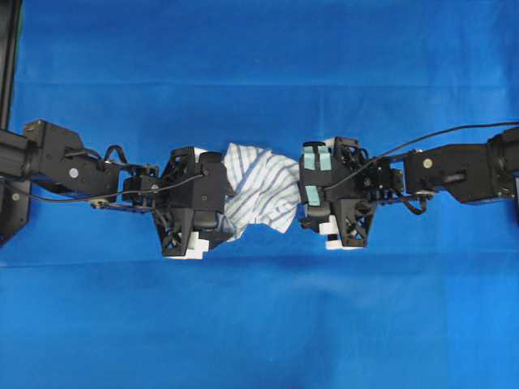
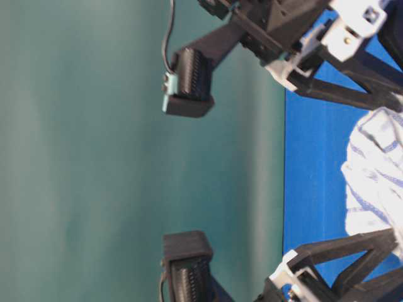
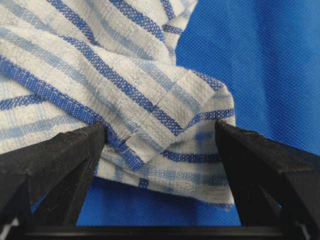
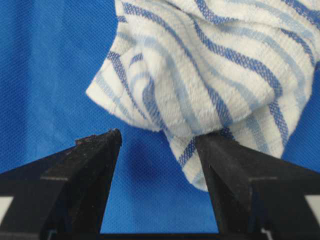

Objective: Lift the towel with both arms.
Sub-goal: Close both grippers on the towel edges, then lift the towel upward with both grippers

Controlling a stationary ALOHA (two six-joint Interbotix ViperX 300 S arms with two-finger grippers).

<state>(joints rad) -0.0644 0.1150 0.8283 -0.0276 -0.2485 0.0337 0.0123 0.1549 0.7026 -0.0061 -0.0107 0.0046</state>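
White striped towel (image 1: 258, 190) lies crumpled on the blue surface (image 1: 259, 324), directly between the left tool (image 1: 212, 198) and right tool (image 1: 312, 194). Both tools stand spread apart, each straddling one towel end; neither clamps anything yet.

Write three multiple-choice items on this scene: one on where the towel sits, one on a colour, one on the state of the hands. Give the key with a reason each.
1. Where does the towel lie?
A. Between the left hand and right hand
B. Left of both hands
C. Off the cloth

2. What colour is the tablecloth?
A. Green
B. Blue
C. Red

3. How do the two hands stand?
A. Both shut empty
B. One open, one shut
C. Both open

Key: 1 A, the overhead view shows it between the two hands; 2 B, blue cloth fills the overhead view; 3 C, each wrist view shows fingers spread wide with towel edge at the gap.
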